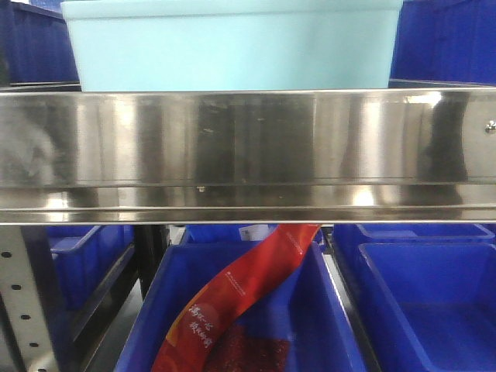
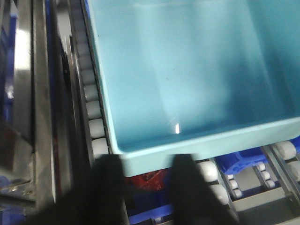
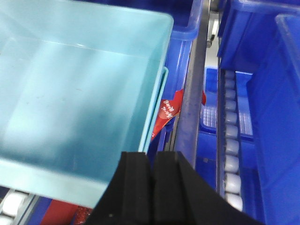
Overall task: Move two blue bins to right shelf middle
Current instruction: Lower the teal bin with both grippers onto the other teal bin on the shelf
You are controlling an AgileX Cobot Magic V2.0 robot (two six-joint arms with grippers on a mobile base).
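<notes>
Light blue bin [image 1: 231, 46] seated on the right shelf middle [image 1: 248, 147], resting on the roller track [image 2: 92, 108] behind the broad shiny front rail, screw head [image 1: 490, 125] toward 3 o'clock on that rail. Right wrist view shows a second pale edge just beside the bin's right rim; whether it is part of this bin or another bin stacked under it, cannot tell for certain.

Step in hand, as judged: finishing placement and letting go. Best done by checking that the bin sits square on the rollers, fully past the rail, then backing straight out toward 6 o'clock, level, without dragging the near rim.

Left gripper [image 2: 146, 187] low at 6 o'clock, dark jaws apart, one either side of the gap just below the bin's near rim, not gripping it. Right gripper [image 3: 152, 187] at 6 o'clock, pads pressed together with nothing between, near the bin's front right corner.

Dark blue bins [image 1: 422, 302] below, one holding a red packet [image 1: 236, 298]: risk of a snag if either arm drops while retreating.
</notes>
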